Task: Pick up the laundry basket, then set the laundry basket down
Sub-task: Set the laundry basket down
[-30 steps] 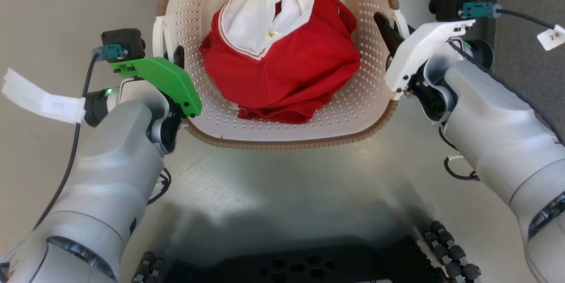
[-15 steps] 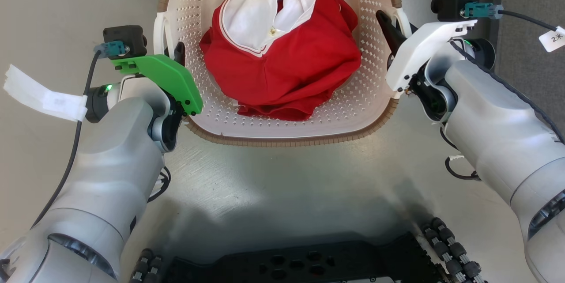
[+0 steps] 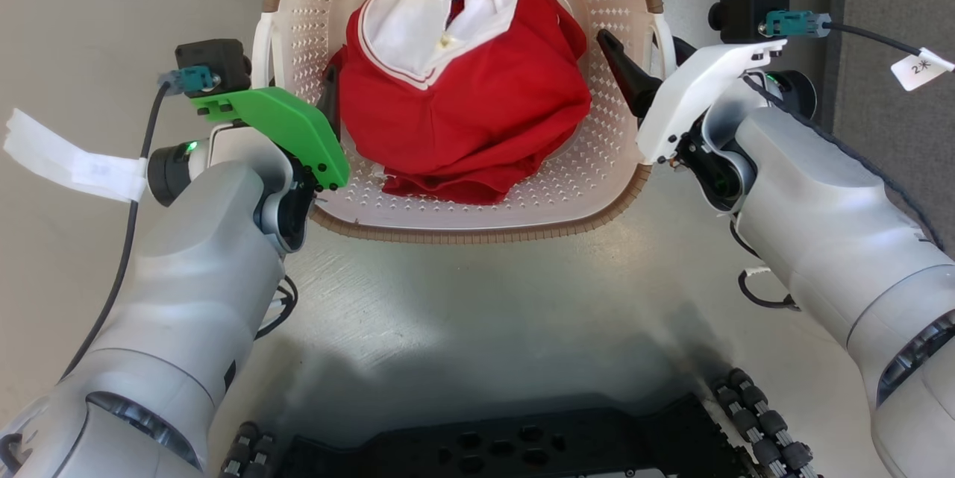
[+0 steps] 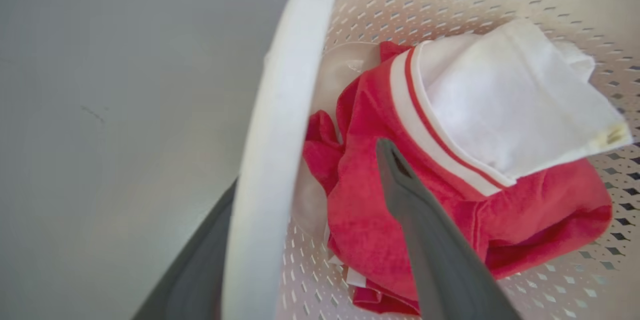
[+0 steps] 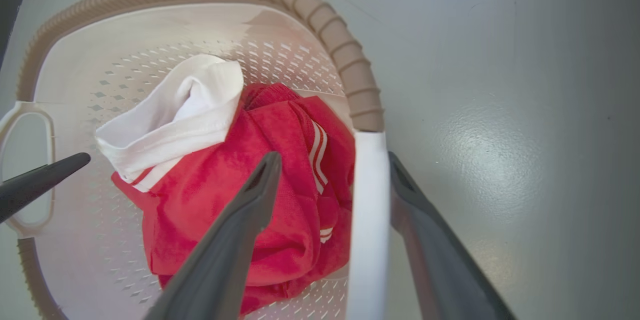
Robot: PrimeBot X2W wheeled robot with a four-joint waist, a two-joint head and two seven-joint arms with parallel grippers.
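Laundry basket sits upper-mid in the head view on the grey floor, w/ a red shirt and its white collar bundled inside.

Change vs half a sec ago: both claws have spread.
- **Left claw** is now open. In its wrist view the white left handle runs up between the fingers. Inner finger lies over the shirt, well clear of the handle. Outer finger is dark behind the handle at lower left; can't tell if it touches.
- **Right claw** is open too. The right handle stands between its fingers. Outer finger is just beside or touching it at right-centre; inner one is apart from it, over the shirt.

In the head view the inner fingers lay close by the handles before. Now they reach in past the basket wall at left-centre and right-centre. Basket + right arm also sit a bit further left in frame, and the basket looks slightly smaller. The robot base at the bottom edge is unchanged, so prob. not a camera shift.

My read: the lift is over, the basket looks set down, and grip is let go on both sides, so the task is near its end. Left to do: draw both claws back off the handles. Risk: a finger catches a handle loop or the shirt and drags the light basket. A straight pull-out along the fingers seems safest.
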